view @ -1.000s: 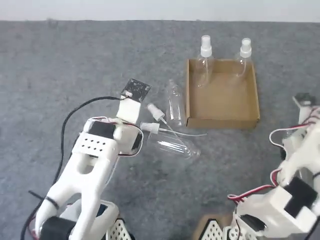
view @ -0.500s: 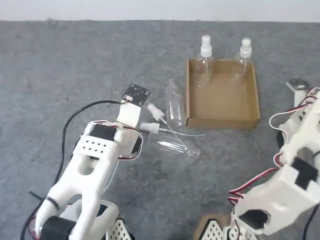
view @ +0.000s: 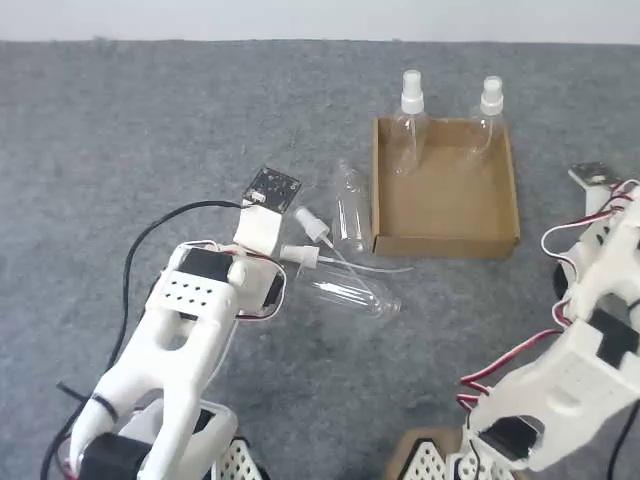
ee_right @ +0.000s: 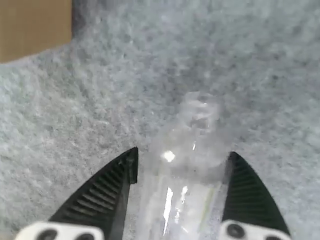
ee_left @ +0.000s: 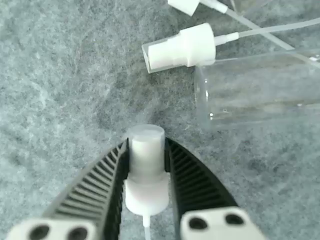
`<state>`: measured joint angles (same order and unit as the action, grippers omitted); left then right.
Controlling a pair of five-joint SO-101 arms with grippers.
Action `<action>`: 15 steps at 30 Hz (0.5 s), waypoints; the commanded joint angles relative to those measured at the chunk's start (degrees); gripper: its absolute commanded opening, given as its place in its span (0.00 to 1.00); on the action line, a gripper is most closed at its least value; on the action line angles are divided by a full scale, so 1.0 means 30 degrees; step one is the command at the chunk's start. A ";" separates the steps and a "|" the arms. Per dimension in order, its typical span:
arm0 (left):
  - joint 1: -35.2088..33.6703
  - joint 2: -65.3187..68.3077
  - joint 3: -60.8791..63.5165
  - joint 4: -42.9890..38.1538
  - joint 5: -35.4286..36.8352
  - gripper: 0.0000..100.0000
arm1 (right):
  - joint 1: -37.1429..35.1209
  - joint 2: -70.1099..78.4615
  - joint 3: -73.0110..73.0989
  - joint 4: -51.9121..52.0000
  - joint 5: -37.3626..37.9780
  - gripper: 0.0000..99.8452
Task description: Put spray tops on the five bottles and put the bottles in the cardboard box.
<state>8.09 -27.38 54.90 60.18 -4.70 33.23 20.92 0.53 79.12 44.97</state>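
Bottle (ee_right: 200, 120), uncapped, is between the right gripper's open fingers near the table's (view: 150, 110) right edge, off the box's (view: 445, 240) right side. Left gripper (ee_left: 145, 146) is clamped on a spray top (ee_left: 146, 172) near the table's middle. Just beyond it lie two loose tops (view: 300, 255) (view: 312, 224) and a lying bottle (view: 350, 290). Another open bottle (view: 350, 205) lies along the box's left wall. Two capped bottles (view: 411, 125) (view: 487, 120) stand inside at the far wall.

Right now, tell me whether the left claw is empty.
No, the left wrist view shows the left claw shut on a white spray top.
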 commanded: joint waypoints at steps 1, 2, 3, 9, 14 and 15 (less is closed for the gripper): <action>0.0088 -0.0615 -0.0103 -0.0527 0.0293 0.01 | 0.0190 0.0132 -0.1114 -0.0718 0.0264 0.22; 0.0088 -0.0615 0.0015 -0.0527 0.0293 0.01 | 0.0190 0.0161 -0.1114 -0.0864 0.0264 0.22; 0.0088 -0.0733 0.0132 -0.0586 0.0293 0.01 | 0.0190 0.0161 -0.1114 -0.0864 0.0293 0.22; 0.0088 -0.0762 0.0484 -0.1084 0.0293 0.01 | 0.0190 0.0278 -0.1114 -0.0835 0.0293 0.17; 0.0059 -0.0791 0.0337 -0.1084 0.0293 0.01 | 0.0190 -0.0337 -0.1436 -0.0571 0.0322 0.03; 0.0059 -0.0791 0.0249 -0.1084 0.0293 0.01 | 0.0220 -0.0659 -0.1612 -0.0249 0.0322 0.02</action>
<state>8.09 -27.38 56.84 58.15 -4.70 33.23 22.86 0.26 77.19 44.97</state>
